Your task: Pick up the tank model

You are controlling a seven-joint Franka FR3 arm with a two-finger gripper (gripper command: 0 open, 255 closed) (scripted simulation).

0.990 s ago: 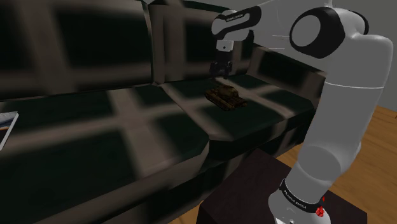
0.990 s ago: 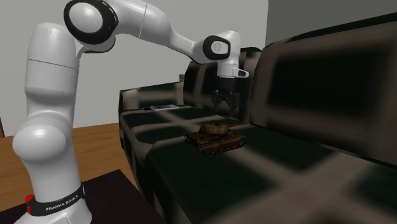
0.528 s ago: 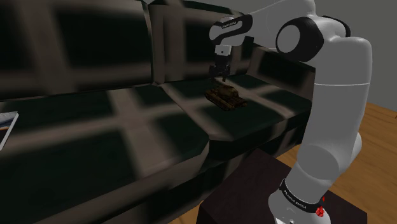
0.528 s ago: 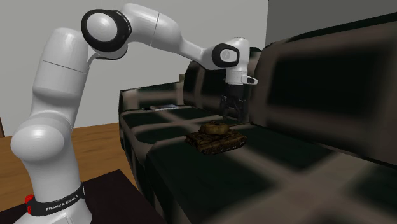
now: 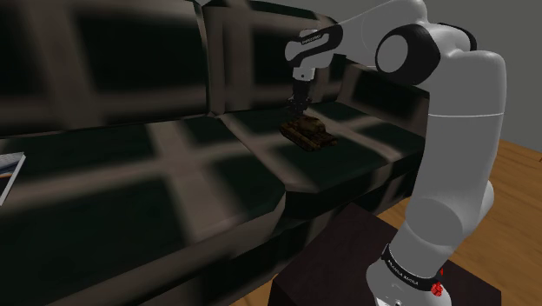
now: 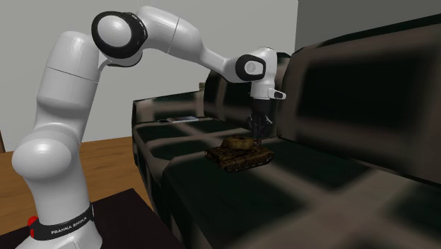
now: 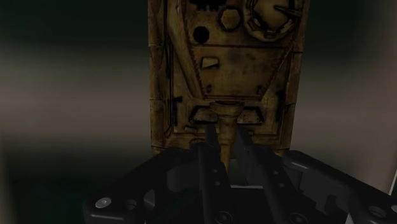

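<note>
In the shoulder view, the white arm [image 5: 452,130] is reaching from its stand [image 5: 347,252] up and left over a dark sofa [image 5: 156,174]. The olive-brown tank model [image 5: 306,132] is sitting on the seat cushion at the sofa's end toward the shoulder view's right. It is close to the backrest and well back from the seat's front edge. The claw [image 5: 296,111] is pointing straight down and hanging just over the end of the tank nearer the backrest, its fingers looking drawn close together.

In the second exterior view, the tank model [image 6: 239,151] is resting on its tracks on the seat, near the foot of the backrest. The claw [image 6: 256,132] is standing upright at the tank's backrest side, its tips reaching turret level. A wooden floor [image 6: 106,159] is showing past the sofa's end.

In the wrist view, the tank's hull [image 7: 222,63] is lying lengthwise ahead of the claw [image 7: 226,143]. A thin barrel-like part is running back between the two black fingers [image 7: 207,159]. They are standing on either side of it with gaps, so the claw is not yet clamped on that part of the tank.
</note>
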